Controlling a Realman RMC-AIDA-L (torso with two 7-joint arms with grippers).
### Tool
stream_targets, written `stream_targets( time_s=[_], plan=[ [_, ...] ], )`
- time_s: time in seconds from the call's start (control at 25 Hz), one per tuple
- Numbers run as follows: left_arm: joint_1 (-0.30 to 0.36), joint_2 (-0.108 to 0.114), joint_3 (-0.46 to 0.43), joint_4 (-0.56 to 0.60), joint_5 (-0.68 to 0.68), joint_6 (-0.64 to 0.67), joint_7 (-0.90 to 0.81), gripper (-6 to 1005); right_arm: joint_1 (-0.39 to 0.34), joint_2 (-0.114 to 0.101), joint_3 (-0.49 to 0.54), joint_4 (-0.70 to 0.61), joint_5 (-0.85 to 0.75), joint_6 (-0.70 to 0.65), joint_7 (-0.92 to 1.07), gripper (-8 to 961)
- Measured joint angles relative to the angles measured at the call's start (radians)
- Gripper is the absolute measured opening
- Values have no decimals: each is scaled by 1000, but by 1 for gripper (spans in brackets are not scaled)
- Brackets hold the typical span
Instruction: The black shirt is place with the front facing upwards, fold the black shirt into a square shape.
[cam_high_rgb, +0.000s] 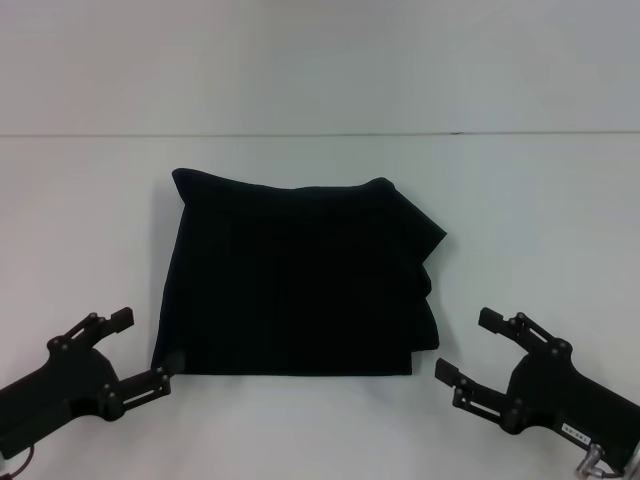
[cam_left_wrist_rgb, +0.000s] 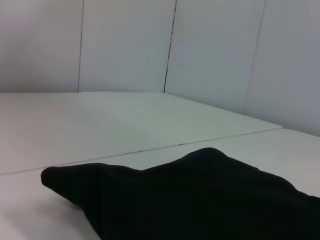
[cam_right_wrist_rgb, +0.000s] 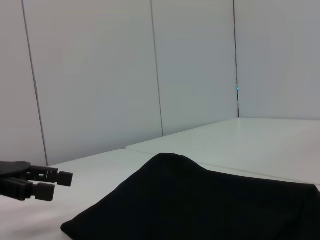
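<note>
The black shirt (cam_high_rgb: 295, 285) lies folded, no writing visible. Left gripper (cam_high_rgb: 140, 350) at 8 o'clock and right gripper (cam_high_rgb: 470, 348) at 4 o'clock: fingers spread, holding nothing.

shirt (cam_high_rgb: 295, 280) on table (cam_high_rgb: 540, 200) (centre), claws flanking

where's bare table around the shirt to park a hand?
Bare table runs wide on both sides of the black shirt and behind it up to the seam. It is tight at the near corners: the open left gripper hovers over the shirt's near-left corner, and the open right gripper sits just off its near-right corner.
</note>
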Motion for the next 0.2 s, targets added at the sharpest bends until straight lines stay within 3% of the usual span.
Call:
stream_targets(
  time_s=[0.2],
  plan=[
    [-7,-3,0,-2,1,1,3,947,-5,0,0,0,0,-3,0,927]
  ],
)
